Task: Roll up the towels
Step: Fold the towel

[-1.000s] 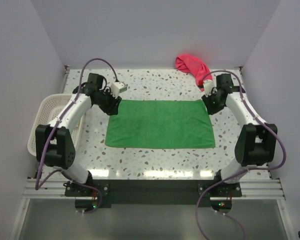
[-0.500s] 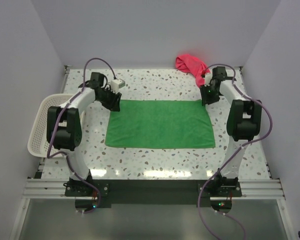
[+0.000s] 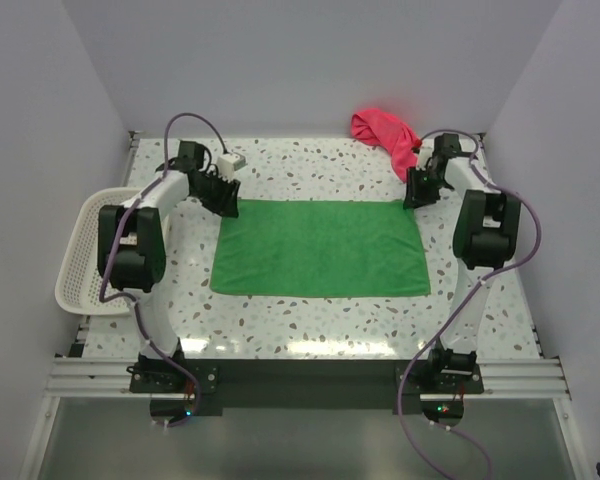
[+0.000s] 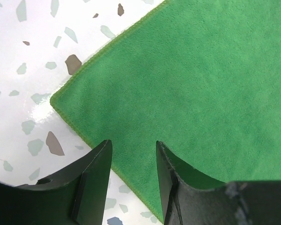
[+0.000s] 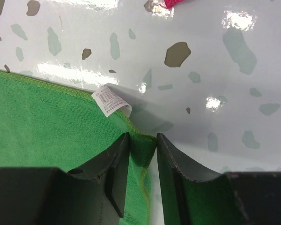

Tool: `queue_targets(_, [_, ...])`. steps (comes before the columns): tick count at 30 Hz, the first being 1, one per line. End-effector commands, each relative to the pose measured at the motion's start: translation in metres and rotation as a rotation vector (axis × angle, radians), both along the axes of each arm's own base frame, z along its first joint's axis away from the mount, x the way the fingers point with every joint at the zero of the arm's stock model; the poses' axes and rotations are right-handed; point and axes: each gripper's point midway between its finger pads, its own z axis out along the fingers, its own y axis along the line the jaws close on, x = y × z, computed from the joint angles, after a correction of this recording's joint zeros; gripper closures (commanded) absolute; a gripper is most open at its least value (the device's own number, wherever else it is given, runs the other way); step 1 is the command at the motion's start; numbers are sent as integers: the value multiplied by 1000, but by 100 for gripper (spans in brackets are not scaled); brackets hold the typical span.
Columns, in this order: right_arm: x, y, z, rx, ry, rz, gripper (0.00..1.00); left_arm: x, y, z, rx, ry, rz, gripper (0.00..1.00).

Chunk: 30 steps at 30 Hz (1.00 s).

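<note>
At the middle of the tabletop [image 3: 310,170]: one green towel [image 3: 320,248], spread flat, long axis running left to right. The left gripper [image 4: 133,150] stood over its far-left corner, jaws moderately apart, nothing pinched. The right gripper [image 5: 143,140] sat at the far-right corner, jaws narrow astride the hem (whether they nipped the cloth could not be told). From both grippers the towel stretched toward the near edge. A pink towel [image 3: 380,132] lay bunched at the tabletop's far-right corner.
</note>
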Motion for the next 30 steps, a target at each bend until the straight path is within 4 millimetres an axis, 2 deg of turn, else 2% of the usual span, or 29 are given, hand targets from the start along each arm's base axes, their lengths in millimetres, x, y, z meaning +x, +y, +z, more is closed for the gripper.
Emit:
queue_targets(1, [10, 8, 13, 114, -13, -10, 66, 21, 3, 14, -33, -54, 21, 52])
queue_targets(7, [10, -1, 6, 126, 5, -41, 70, 24, 7, 12, -38, -53, 32, 52])
queue_targets(10, [13, -4, 11, 133, -9, -56, 61, 28, 10, 13, -44, -56, 46, 51])
queue_targets(11, [14, -6, 13, 134, -14, -62, 51, 30, 11, 12, -49, -49, 54, 51])
queue_targets(13, [17, -9, 15, 134, -22, -67, 49, 34, 15, 13, -55, -48, 64, 49])
queue_targets(18, [20, -11, 16, 149, -20, -63, 68, 45, 24, 8, -47, -41, 93, 50])
queue_targets(30, [24, -4, 17, 188, -23, -52, 90, 74, 27, -9, -38, -59, 119, 53])
